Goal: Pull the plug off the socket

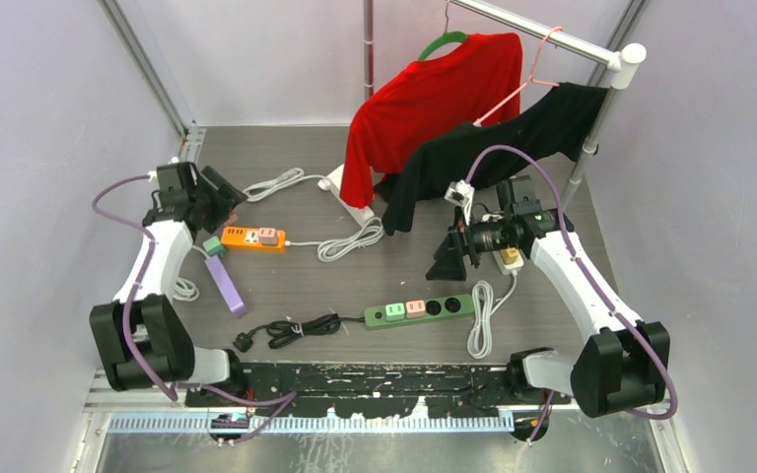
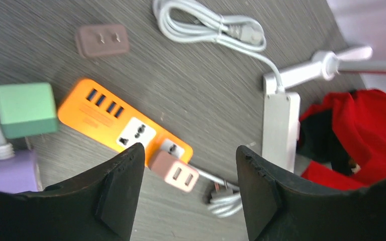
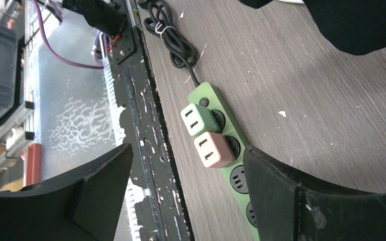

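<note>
An orange power strip (image 1: 246,237) lies at the left with a pink plug (image 1: 268,236) in it. In the left wrist view the strip (image 2: 100,115) and its pink plug (image 2: 175,171) sit between the fingertips of my open, empty left gripper (image 2: 190,193), which hovers above them (image 1: 219,189). A green power strip (image 1: 419,309) lies front centre with a green plug (image 1: 395,311) and a pink plug (image 1: 415,306) in it. My right gripper (image 1: 450,256) is open and empty above and behind it. In the right wrist view the green strip (image 3: 233,160), green plug (image 3: 197,119) and pink plug (image 3: 212,149) show ahead of the gripper (image 3: 186,198).
A loose brown plug (image 2: 102,40), a green cube adapter (image 2: 25,109), a purple strip (image 1: 225,284), a white strip (image 2: 280,125) and coiled white cables (image 1: 350,241) lie around. A black cable (image 1: 291,330) lies in front. A rack with a red shirt (image 1: 424,99) and a black shirt (image 1: 513,138) stands at the back right.
</note>
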`<state>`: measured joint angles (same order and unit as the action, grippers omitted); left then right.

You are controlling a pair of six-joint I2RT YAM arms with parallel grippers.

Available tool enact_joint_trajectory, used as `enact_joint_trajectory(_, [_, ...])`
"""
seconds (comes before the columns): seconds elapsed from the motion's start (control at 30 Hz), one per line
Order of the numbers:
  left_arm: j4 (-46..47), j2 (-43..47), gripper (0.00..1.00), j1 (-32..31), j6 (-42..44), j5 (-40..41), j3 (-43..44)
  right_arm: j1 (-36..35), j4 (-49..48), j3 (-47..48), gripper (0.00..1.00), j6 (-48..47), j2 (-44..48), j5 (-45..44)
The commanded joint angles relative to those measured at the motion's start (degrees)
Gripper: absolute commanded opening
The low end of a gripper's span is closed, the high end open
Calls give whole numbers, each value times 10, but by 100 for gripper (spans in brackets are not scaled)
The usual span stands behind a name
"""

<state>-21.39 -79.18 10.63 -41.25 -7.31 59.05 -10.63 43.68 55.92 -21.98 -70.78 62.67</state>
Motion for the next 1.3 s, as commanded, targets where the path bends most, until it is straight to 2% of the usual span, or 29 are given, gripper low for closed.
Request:
enact_joint_trajectory(0.0, [78,59,68,2,27,-109,-33,4,48,25,86,-85,24,7])
enact_joint_trajectory(0.07, [101,96,71,1,24,-142,-54,5,50,22,87,-96,33,2])
enact_joint_trajectory(0.23, [170,144,71,-13,2,-258,-107,7,68,23,87,-133,46,0])
enact_joint_trajectory(0.37, [199,183,72,-88,10,-297,-143,12,97,23,88,-189,56,13])
enact_joint_trajectory(0.5, [227,221,72,-234,46,-268,-182,24,135,15,88,-263,63,27])
enact_joint_trajectory(0.63, [331,262,72,-370,72,-251,-250,35,155,0,90,-327,70,23])
enact_joint_trajectory(0.83, [386,328,73,-552,204,-151,-326,36,203,-14,100,-431,64,23])
enact_joint_trajectory(0.97, [417,317,78,-652,296,-68,-363,36,218,-27,100,-477,63,23])
enact_joint_trajectory(1.1, [420,248,86,-691,372,-1,-365,36,236,-35,100,-519,58,22])
enact_joint_trajectory(1.27, [453,162,94,-691,380,-10,-343,36,280,-39,100,-597,50,19])
